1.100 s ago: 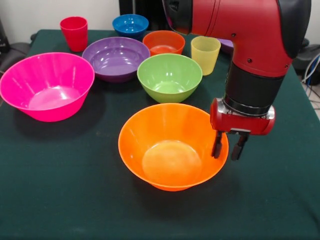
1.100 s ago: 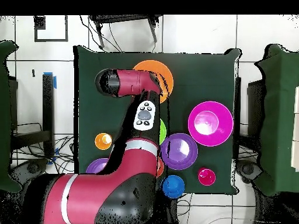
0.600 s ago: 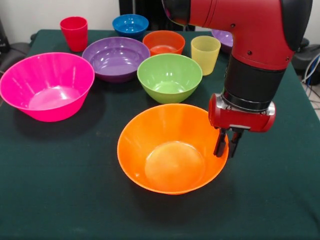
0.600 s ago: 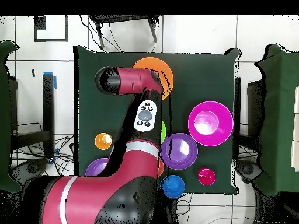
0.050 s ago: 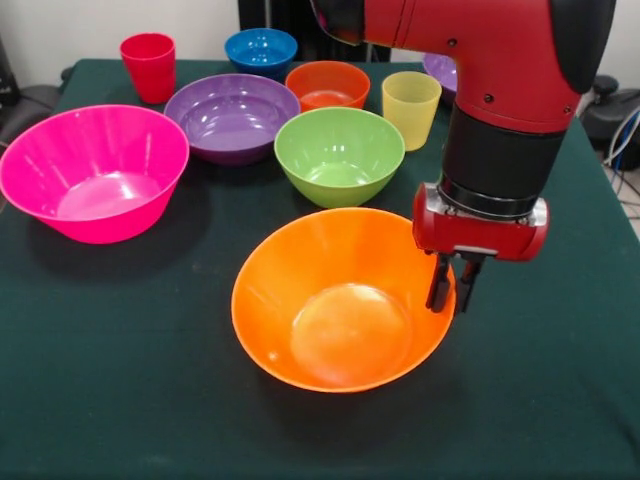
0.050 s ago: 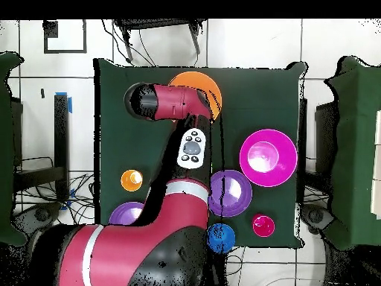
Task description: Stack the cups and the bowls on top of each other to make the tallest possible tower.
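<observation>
one dark green cloth covers the whole tabletop (image 5: 120, 400), and behind it stands a pale wall; seen from overhead, the floor (image 6: 253, 45) around it is white tile with dark seams and loose cables at the sides. no brand, label or writing can be read anywhere. left to right in the front view: the large hot pink bowl (image 5: 92, 172) sits upright near the left edge, the red cup (image 5: 148, 66) far behind it, then a wide purple bowl (image 5: 232, 117), the small blue bowl (image 5: 261, 51), the red-orange bowl (image 5: 327, 85), the lime green bowl (image 5: 339, 155) and the pale yellow cup (image 5: 410, 108). nearest the camera, the large orange bowl (image 5: 340, 298) stands open side up, with nothing stacked on it. at its right rim the claw (image 5: 446, 285) is pinched narrow on the wall of the large orange bowl.
</observation>
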Controlling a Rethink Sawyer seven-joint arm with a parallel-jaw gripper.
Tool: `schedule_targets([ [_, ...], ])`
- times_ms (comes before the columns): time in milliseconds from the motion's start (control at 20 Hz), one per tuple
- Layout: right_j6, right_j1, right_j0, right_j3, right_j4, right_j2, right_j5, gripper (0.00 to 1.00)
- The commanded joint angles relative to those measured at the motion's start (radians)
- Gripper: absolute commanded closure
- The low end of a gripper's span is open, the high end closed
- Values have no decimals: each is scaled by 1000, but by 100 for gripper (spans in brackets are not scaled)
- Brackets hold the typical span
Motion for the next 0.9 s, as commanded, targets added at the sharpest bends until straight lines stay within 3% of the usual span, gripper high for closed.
schedule_targets([
  [50,144,-26,-21,108,63,152,75,100],
  [900,120,-87,-105,155,191,245,164,100],
])
